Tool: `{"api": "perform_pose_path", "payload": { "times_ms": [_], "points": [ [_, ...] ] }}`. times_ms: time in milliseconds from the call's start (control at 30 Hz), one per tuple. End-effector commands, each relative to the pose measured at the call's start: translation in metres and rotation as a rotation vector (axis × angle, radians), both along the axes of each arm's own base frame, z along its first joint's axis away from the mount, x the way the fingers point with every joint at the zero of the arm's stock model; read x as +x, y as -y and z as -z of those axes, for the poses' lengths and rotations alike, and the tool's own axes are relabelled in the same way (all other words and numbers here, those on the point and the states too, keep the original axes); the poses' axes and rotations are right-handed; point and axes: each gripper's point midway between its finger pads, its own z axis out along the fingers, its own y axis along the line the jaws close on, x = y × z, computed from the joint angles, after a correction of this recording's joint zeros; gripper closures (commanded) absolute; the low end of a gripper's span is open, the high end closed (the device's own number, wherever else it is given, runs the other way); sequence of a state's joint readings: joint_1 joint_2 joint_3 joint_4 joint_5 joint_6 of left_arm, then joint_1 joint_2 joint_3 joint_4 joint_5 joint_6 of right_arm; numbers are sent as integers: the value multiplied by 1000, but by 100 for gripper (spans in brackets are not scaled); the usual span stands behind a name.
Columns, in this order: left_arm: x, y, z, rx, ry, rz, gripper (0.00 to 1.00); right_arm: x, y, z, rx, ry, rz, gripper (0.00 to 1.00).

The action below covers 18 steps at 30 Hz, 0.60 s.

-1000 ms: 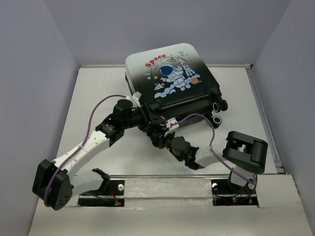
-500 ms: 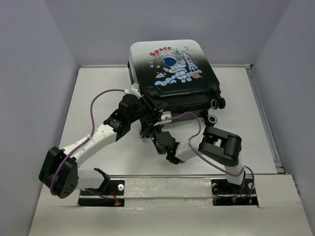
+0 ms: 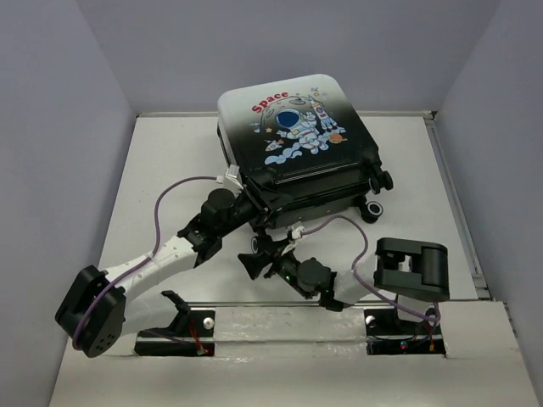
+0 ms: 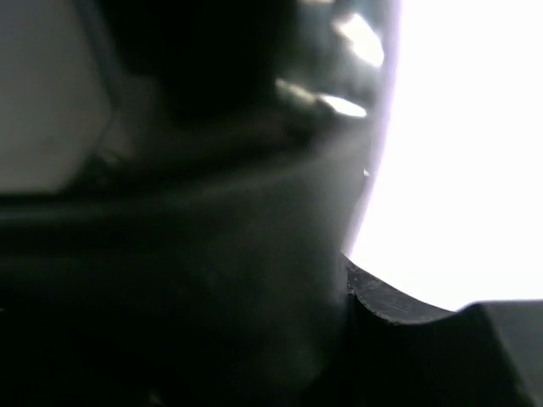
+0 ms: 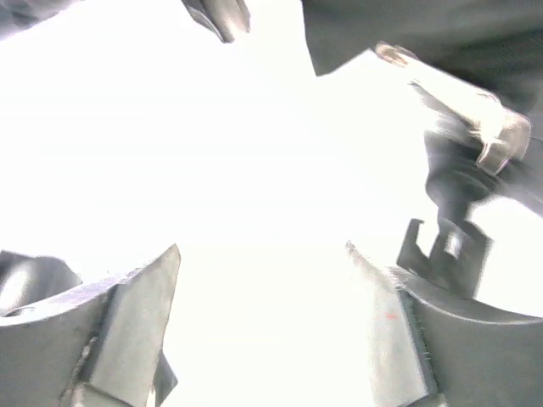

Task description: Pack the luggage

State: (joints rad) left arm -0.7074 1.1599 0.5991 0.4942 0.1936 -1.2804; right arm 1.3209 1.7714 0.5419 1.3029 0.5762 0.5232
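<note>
A: Where is the luggage [image 3: 293, 127]?

B: Just beyond both tools. It lies flat on the table [image 3: 161, 170] with the printed shell up. Some of its wheels [image 3: 372, 212] are well off to the right of the right tool [image 3: 253, 261]. The left tool [image 3: 253, 202] is pressed against the near corner of the case, about at the seam between the two shells.

A: Has that one hold of anything?

B: That cannot be told. Its own camera gives only dark blur, and from above the jaws are lost against the black shell. The right tool is plain enough. Its fingers [image 5: 136, 322] are spread wide with nothing between them, and it hangs a little short of the case, just below the left tool.

A: What might go wrong from here?

B: Three things, probably. If the left tool is caught in the seam, pulling it back could lift the upper shell or drag the whole case toward the arms. A sideways push could also skid or swing the case, since nothing visible braces it. And the two tools are close together, so a reach by the open right tool could strike the left wrist or snag its purple cable [image 3: 174, 191].
</note>
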Motion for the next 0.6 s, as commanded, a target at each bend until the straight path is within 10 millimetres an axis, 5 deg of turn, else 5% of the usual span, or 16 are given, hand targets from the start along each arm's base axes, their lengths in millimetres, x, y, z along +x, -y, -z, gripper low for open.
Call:
{"api": "perform_pose_path", "payload": {
  "times_ms": [0, 67, 100, 167, 267, 467, 567],
  "points": [
    [-39, -15, -94, -218, 357, 117, 78, -19, 31, -14, 22, -22, -64, 13],
    [-34, -24, -72, -177, 329, 88, 56, -25, 43, 9, -109, -62, -78, 9],
    [-33, -27, -69, -170, 332, 82, 48, -28, 47, -3, -107, -62, -88, 9],
    [-33, -32, -60, -145, 327, 72, 27, -32, 59, 15, -228, -107, -90, 8],
    [-30, -35, -50, -93, 333, 65, 10, -31, 81, 8, -293, -120, -53, 6],
    [-28, -40, -33, -31, 334, 63, 1, -11, 79, -49, -353, -10, 16, 2],
    [-27, -43, -28, -16, 331, 62, 1, 17, 75, -71, -365, 33, 64, 2]
  ]
}}
